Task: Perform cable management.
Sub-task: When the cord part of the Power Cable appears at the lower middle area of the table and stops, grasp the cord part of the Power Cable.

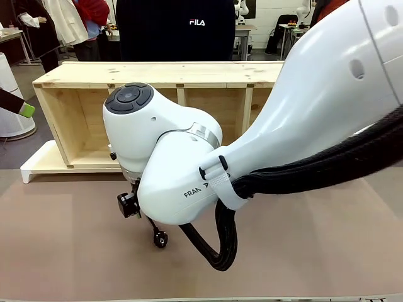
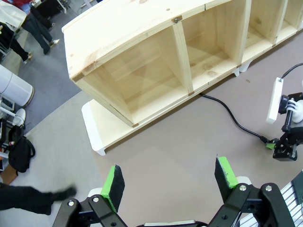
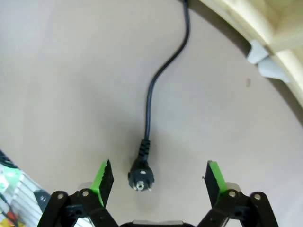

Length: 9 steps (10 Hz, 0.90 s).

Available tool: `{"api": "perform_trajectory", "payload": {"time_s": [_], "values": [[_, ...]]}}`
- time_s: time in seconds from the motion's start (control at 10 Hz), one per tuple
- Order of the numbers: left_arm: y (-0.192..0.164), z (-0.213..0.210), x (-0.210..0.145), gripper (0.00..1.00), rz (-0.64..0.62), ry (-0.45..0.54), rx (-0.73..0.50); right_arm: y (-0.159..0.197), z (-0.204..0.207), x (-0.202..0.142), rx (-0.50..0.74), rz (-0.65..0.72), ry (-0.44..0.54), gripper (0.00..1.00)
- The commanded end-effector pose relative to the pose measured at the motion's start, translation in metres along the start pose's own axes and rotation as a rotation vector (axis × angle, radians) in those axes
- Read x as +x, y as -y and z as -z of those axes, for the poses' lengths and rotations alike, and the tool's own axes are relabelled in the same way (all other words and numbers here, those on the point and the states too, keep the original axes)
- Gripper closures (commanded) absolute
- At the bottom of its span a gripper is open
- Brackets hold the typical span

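The cable point(image 3: 150, 101) is a thin black cord that runs from under the wooden shelf point(image 3: 265, 23) across the brown table. Its chunky plug point(image 3: 139, 176) lies prongs-up between the green pads of my open right gripper point(image 3: 160, 177), touching neither. From the left wrist view the cable point(image 2: 227, 111) curves from the shelf point(image 2: 142, 61) to the right gripper point(image 2: 279, 144). My left gripper point(image 2: 170, 179) hangs open high above the table with nothing in it. In the front view the plug point(image 1: 160, 239) shows under the white right arm point(image 1: 302, 119), which hides its gripper.
The shelf point(image 1: 164, 74) spans the table's far side on white feet point(image 1: 38, 165). A person in a black top point(image 1: 176, 28) stands behind it. A black finger with a green pad point(image 1: 26, 110) juts in at the left edge.
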<state>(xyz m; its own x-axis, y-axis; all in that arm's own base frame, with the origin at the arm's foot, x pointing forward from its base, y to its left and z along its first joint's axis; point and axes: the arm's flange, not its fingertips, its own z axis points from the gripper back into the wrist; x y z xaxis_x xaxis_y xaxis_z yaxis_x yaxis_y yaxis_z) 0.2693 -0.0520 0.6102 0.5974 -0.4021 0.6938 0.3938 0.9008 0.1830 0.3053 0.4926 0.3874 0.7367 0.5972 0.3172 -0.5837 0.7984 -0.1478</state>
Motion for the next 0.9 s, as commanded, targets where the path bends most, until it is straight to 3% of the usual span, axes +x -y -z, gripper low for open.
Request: {"api": "perform_trajectory", "payload": {"time_s": [0.0, 0.4, 0.8], "values": [[-0.001, 0.001, 0.001, 0.00, -0.002, 0.006, 0.002, -0.005, 0.010, 0.006, 0.067, -0.028, -0.044, 0.00], [-0.001, 0.001, 0.001, 0.00, -0.002, 0.006, 0.002, -0.010, 0.039, 0.008, 0.160, -0.009, -0.171, 0.00], [-0.001, 0.001, 0.001, 0.00, -0.002, 0.006, 0.002, -0.002, 0.053, 0.001, 0.178, -0.017, -0.207, 0.00]]}}
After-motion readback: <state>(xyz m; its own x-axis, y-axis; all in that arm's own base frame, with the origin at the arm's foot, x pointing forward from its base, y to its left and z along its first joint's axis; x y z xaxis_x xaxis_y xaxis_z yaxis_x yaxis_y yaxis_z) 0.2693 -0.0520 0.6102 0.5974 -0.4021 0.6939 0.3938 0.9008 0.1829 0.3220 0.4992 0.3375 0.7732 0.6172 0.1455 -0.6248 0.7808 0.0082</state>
